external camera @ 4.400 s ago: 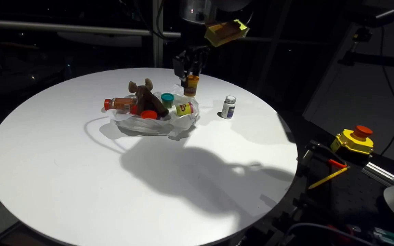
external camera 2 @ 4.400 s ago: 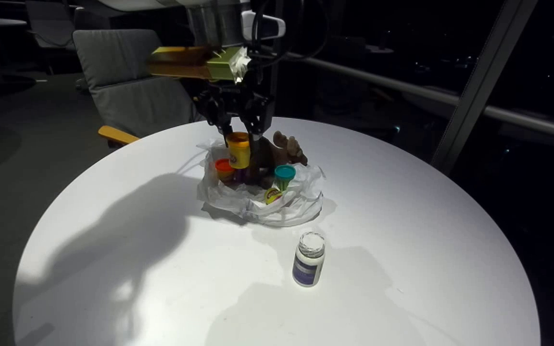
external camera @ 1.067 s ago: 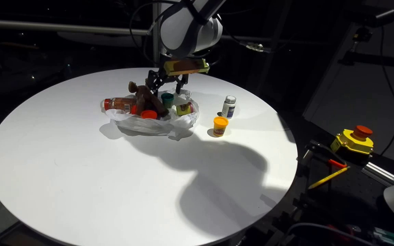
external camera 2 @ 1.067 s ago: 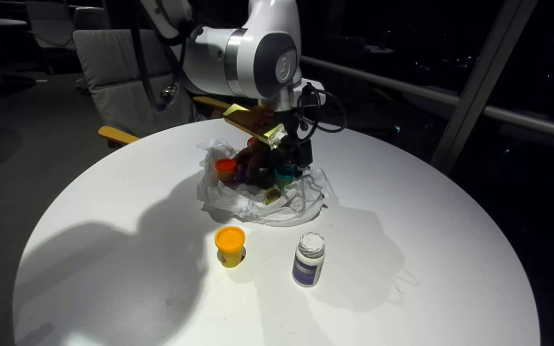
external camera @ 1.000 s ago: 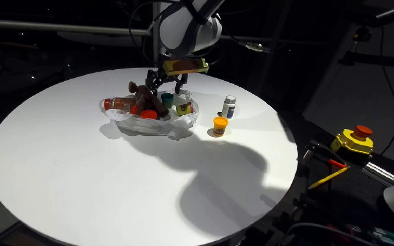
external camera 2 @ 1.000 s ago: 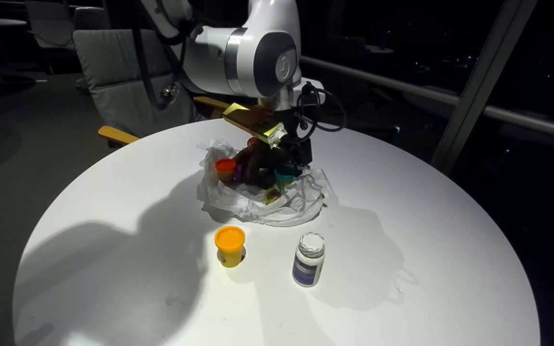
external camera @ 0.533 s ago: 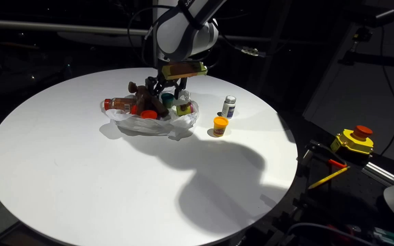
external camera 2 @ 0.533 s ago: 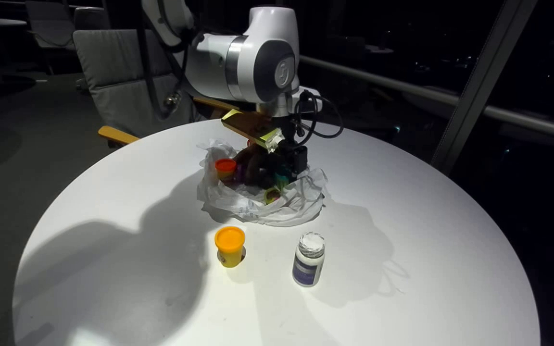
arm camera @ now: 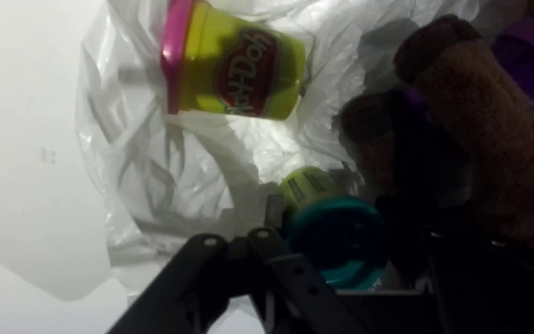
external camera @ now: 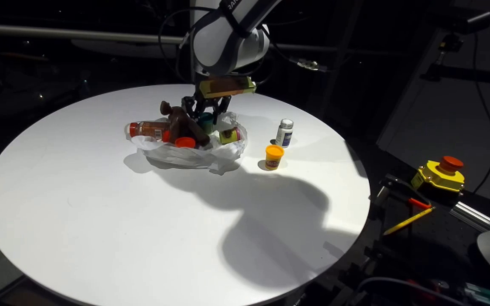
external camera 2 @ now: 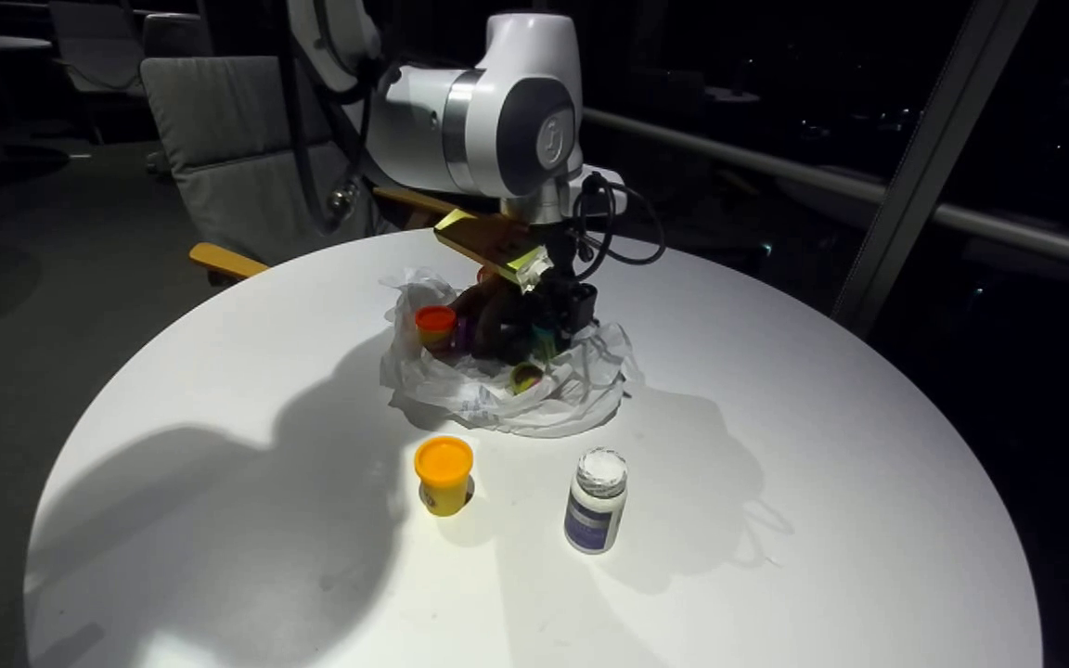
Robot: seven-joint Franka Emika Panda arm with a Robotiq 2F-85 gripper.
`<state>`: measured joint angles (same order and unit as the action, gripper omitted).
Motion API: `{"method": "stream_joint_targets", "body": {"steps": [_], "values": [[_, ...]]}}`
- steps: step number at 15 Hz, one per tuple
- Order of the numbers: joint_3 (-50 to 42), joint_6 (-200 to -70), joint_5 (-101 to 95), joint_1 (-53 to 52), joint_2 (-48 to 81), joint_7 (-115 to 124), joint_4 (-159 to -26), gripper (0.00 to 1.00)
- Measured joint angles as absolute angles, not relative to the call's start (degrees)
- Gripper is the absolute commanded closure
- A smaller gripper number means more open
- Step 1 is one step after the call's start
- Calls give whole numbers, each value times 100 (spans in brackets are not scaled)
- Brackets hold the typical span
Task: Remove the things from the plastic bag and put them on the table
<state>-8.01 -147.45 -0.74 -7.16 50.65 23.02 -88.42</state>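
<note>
- Can see the jaws drawn in narrow and clasped around the teal-lidded Play-Doh tub [arm camera: 334,232], down inside the open, crumpled plastic bag [external camera: 172,154]; partly in shadow in the wrist view.
- Also inside the bag, lying on its side near that tub: a pink-lidded Play-Doh tub [arm camera: 239,69], yellow, with the logo readable.
- Propped up in the bag, close by the jaws: a brown plush animal [external camera: 180,121].
- Set lid up beside the plush: a red-lidded tub [external camera 2: 435,329].
- Half hidden by a plush limb and cut off by the wrist view's border: a purple container [arm camera: 529,62].
- Laid flat with the red cap pointing away from the plush: a clear bottle [external camera: 148,129] with orange-brown contents; cannot tell whether carried by bag or desk [external camera: 121,229].
- Already out on the round white desk, upright and apart from the bag in both exterior views: an orange-lidded Play-Doh tub [external camera 2: 444,475].
- Standing near it on the desk: a white pill bottle [external camera 2: 596,506] with a purple-blue label.
- Off the desk in an exterior view: a yellow emergency-stop box [external camera: 440,172] with a red button, plus a yellow pencil [external camera: 409,221].
</note>
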Motion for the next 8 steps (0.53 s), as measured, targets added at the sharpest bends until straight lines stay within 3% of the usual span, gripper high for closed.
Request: {"method": "stream_joint_targets", "body": {"steps": [8], "values": [[-796, -14585, -74, -511, 3950, 1979, -9711, 72]]}}
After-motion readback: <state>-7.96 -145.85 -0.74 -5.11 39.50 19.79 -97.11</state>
